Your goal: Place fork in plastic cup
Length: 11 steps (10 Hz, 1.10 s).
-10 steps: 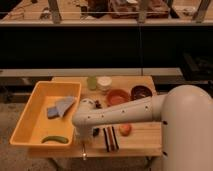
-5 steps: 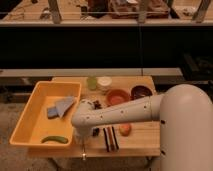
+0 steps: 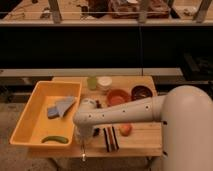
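1. Progress stands at the pickup stage, by my reading; the fork [image 3: 83, 151] shows as a thin pale sliver at the lower left-centre of the frame, at the front edge of the table [image 3: 145, 141], right under my gripper [image 3: 84, 140]; it is not in the cup.
2. My gripper sits low at that front edge, at the end of my white arm, which reaches in from the lower right; whether my hand is spread, pressed together or pinching the fork I cannot tell, since my own wrist covers it; nor can I tell whether the fork touches it or merely lies below.
3. The plastic cup [image 3: 92, 82] stands upright at the upper centre of the table, along the far edge, just beside a white tub [image 3: 105, 83] on its right; it is well apart from the fork; I cannot see into it.
4. Around the path between them: the yellow tray [image 3: 31, 120] on the left, a red bowl [image 3: 118, 96] right of centre, an orange round thing [image 3: 125, 129] near my forearm.
5. Left to do, as I judge it, are 3 things: get a sure hold of the fork and lift it; carry it up the frame to the cup; lower it in upright without tipping so light a tumbler; none of the placing is done.
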Available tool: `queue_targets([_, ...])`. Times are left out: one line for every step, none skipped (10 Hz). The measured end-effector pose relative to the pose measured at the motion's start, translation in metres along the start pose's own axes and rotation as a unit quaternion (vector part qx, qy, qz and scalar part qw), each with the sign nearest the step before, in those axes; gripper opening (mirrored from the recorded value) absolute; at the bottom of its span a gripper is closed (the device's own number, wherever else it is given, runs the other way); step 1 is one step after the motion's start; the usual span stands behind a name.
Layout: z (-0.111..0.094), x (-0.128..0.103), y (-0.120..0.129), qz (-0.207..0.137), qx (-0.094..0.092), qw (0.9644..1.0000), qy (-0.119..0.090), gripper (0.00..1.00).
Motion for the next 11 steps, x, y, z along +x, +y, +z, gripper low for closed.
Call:
queue_targets([-0.009,-0.001,0.001,0.005,0.022,0.9997,0.003,0.01])
queue_targets([-0.023,-0.002,0.002,0.011,0.043,0.999,0.008,0.0])
queue_targets([-0.041,-0.005,0.003,0.015,0.062,0.9979,0.013,0.0])
queue_targets([-0.058,-0.008,0.005,0.018,0.075,0.9968,0.018,0.0])
queue_targets([-0.079,-0.015,0.007,0.019,0.091,0.9954,0.026,0.0])
queue_targets([-0.092,-0.021,0.009,0.017,0.1,0.9943,0.033,0.0])
queue_targets([-0.113,-0.032,0.01,0.013,0.111,0.9926,0.049,0.0])
queue_targets([-0.126,-0.038,0.012,0.012,0.116,0.9914,0.059,0.0])
queue_targets([-0.138,-0.043,0.013,0.01,0.121,0.9901,0.07,0.0])
queue_targets([-0.155,-0.051,0.018,0.011,0.133,0.9872,0.087,0.0])
queue_targets([-0.168,-0.055,0.025,0.015,0.142,0.9848,0.099,0.0])
